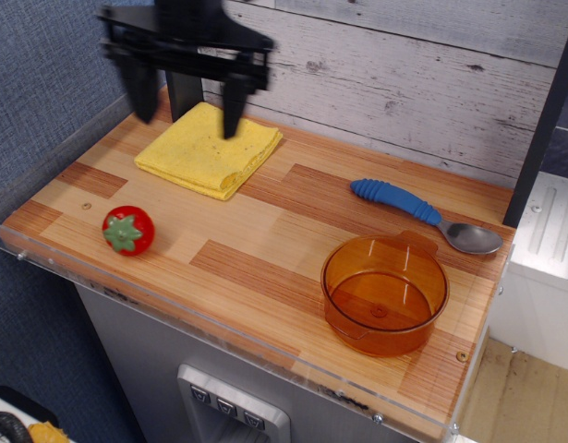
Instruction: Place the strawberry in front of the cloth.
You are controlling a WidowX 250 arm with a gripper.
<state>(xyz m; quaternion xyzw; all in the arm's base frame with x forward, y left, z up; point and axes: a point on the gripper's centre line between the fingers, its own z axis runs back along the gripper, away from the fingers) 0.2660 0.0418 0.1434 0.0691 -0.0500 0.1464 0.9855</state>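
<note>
The red strawberry [128, 230] with its green cap facing me lies on the wooden table near the front left edge, in front of the yellow folded cloth [210, 148]. My gripper [187, 106] is open and empty. It hangs high above the cloth at the back left, blurred by motion, well away from the strawberry.
An orange translucent bowl [385, 293] stands at the front right. A spoon with a blue handle [422, 214] lies behind it. A clear acrylic lip [219, 323] runs along the table's front edge. A black post [180, 88] and a plank wall stand at the back.
</note>
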